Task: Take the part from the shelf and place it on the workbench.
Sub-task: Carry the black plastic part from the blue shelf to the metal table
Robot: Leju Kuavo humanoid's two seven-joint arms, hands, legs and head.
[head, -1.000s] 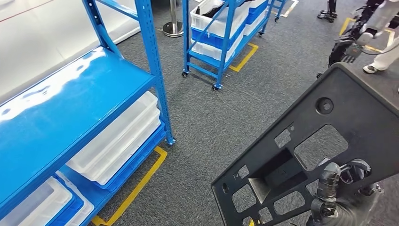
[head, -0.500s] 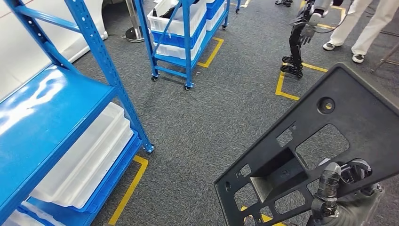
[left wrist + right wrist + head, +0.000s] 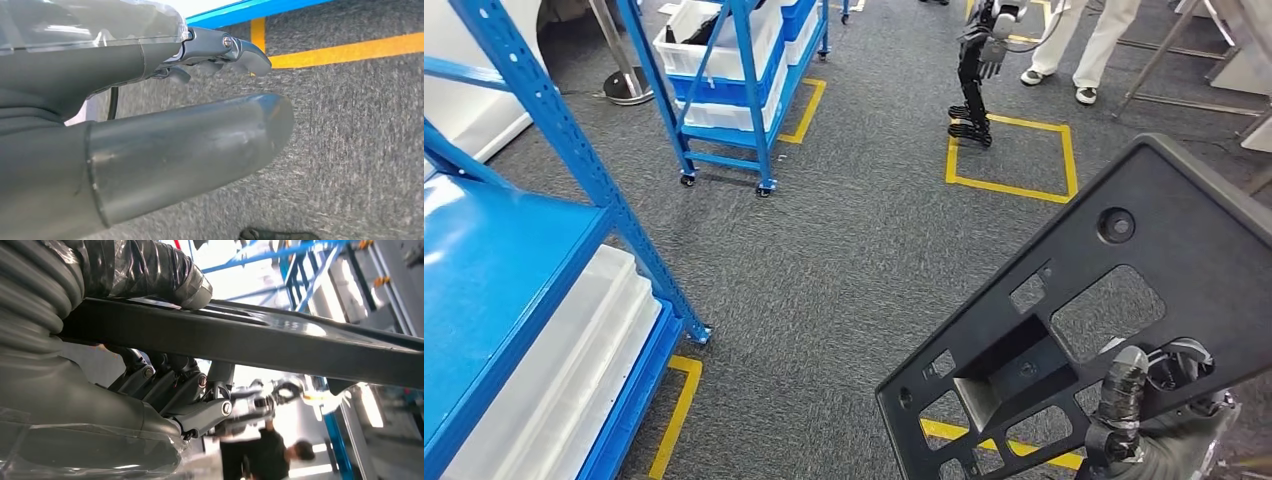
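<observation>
Black part (image 3: 1124, 300) held by right hand (image 3: 1139, 400), lower edge cut off.

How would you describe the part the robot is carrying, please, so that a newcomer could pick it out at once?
Start from the grey carpet floor with its yellow tape lines; low on the right of the head view, the right hand grips a large flat black plastic panel. It is tilted, with rectangular cut-outs and one round hole near its top. The white bins in the blue shelf are plain by comparison.
</observation>
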